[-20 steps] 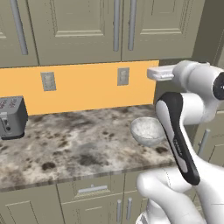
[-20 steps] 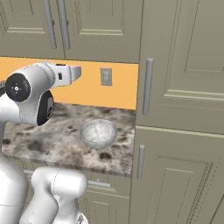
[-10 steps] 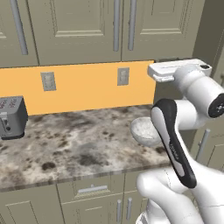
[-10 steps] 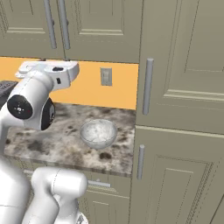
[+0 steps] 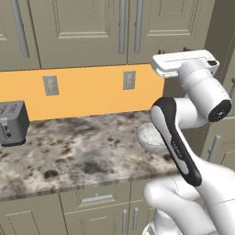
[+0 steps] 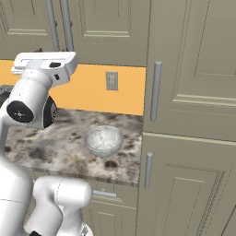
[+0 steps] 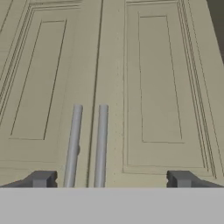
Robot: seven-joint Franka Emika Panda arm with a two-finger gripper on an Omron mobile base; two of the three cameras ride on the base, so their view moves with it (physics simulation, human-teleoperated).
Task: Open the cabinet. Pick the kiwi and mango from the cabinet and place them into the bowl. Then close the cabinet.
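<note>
Kitchen wall, orange backsplash, speckled stone counter with a toaster at its far left end. Above it hangs the cabinet, two panelled doors, both flat shut.

I have the gripper raised and facing the doors. In the hand view its two fingertips stand spread wide with nothing between them but air; I read the fingers as fully open and holding nothing. The two bar handles hang side by side at the door seam, between the fingertips and nearer the left one, rising upward from them. From the pictures I cannot tell how close the tips are to the door face; no contact visible.

The bowl sits on the counter below the gripper, near the counter's right end, just beside the tall pantry door. It looks empty from the right base view.

Progress, as I judge it: nothing done yet. Doors unopened, so kiwi and mango are hidden behind them. Left to do: take a handle, swing a door open, fetch both fruits into the bowl one at a time, then shut the cabinet. Current step looks like lining up on a handle.
</note>
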